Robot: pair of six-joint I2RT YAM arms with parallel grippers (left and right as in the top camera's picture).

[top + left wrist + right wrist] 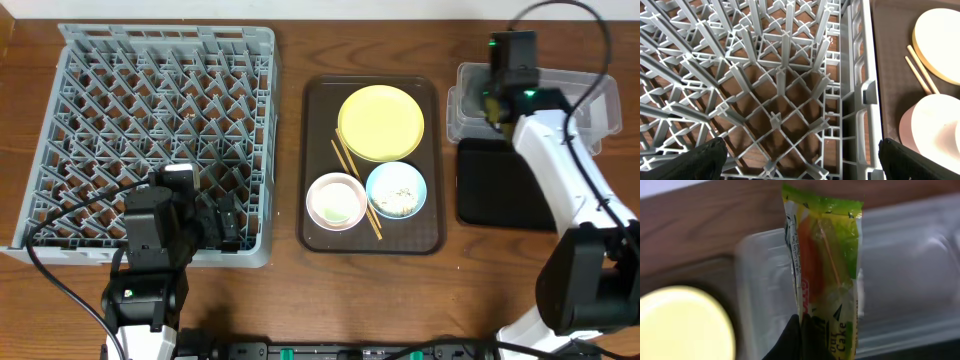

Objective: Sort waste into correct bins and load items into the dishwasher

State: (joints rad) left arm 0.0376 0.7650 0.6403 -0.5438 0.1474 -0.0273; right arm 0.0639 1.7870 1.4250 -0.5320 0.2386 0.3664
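Fingers of our right gripper point(802, 327) are pinched tight on the yellow-green snack wrapper point(822, 265). We hold it over the clear tub point(905, 275). Our left gripper point(805, 157) has its fingers wide apart, low over the grey dish rack point(785, 90). On the brown tray point(318, 110) sit the yellow plate point(381, 122), blue bowl point(396, 189), pinkish bowl point(336, 200) and chopsticks point(355, 188).

Overhead: the right arm point(560, 170) covers part of the clear tub point(465, 105) and the right side of the black tray point(490, 200); the contents of the light blue bowl point(396, 188) are too small to resolve. Left wrist: the left gripper point(800, 167) shows only two fingertips, cut off at the bottom corners; the yellow plate point(940, 45) and pinkish-white bowl point(935, 125) are cropped at the right. Right wrist: background blurred; the lower end of the snack wrapper point(825, 275) is cut off by the bottom edge.
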